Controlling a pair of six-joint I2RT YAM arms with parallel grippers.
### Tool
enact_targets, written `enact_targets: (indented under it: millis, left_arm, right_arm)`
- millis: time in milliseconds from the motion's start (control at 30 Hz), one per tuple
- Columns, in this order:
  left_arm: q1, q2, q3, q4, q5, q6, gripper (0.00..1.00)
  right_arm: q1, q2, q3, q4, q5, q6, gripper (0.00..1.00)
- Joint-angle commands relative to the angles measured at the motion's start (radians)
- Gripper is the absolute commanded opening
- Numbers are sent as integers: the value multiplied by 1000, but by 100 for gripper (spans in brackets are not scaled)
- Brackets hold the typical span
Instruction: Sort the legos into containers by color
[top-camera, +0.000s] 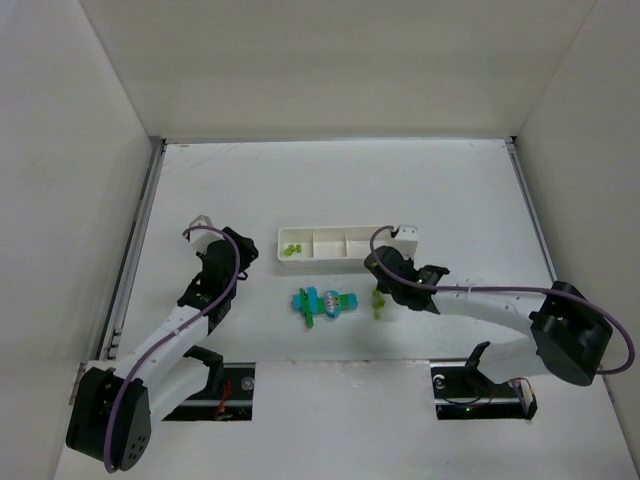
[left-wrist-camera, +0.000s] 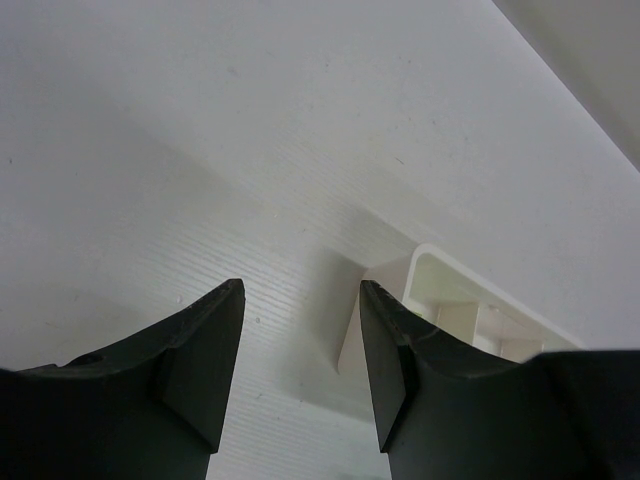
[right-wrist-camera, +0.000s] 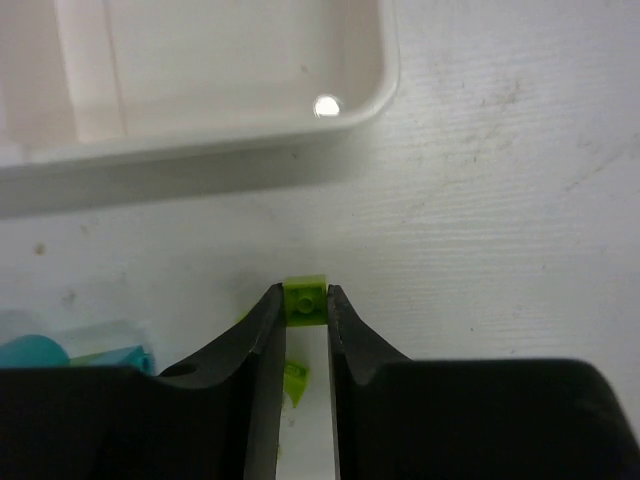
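My right gripper (right-wrist-camera: 304, 296) is shut on a small yellow-green lego cube (right-wrist-camera: 306, 300), pinched between the fingertips just above the table. A second yellow-green lego (right-wrist-camera: 295, 380) lies on the table under the fingers. In the top view this gripper (top-camera: 380, 296) sits right of the cyan and dark green lego cluster (top-camera: 324, 303). The white three-compartment tray (top-camera: 345, 246) lies behind; its left compartment holds yellow-green legos (top-camera: 291, 250). My left gripper (left-wrist-camera: 301, 300) is open and holds nothing, hovering near the tray's left end (left-wrist-camera: 432, 270).
The tray's near rim (right-wrist-camera: 200, 165) runs close in front of the right gripper. The cyan pieces (right-wrist-camera: 40, 352) show at the left edge of the right wrist view. White walls enclose the table at the back and both sides.
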Motion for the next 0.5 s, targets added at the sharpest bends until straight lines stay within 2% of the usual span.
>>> enact_targets:
  millis: [0,100,200,467]
  left_arm:
    - [-8,3,45,28,-3,13,47]
    - [-11,2,39,30,-3,7,47]
    - [-14,-20,24,17,-2,2,47]
    - [-5,-74,-2,-20,-2,-7,47]
  right_arm:
    - [9,-33,148,10,43,-69,16]
    - [45,61,261,154,-77,-151,17]
    - [65,183,396,217,-151,-172,17]
    - [67,480,655,257,-234,-204,18]
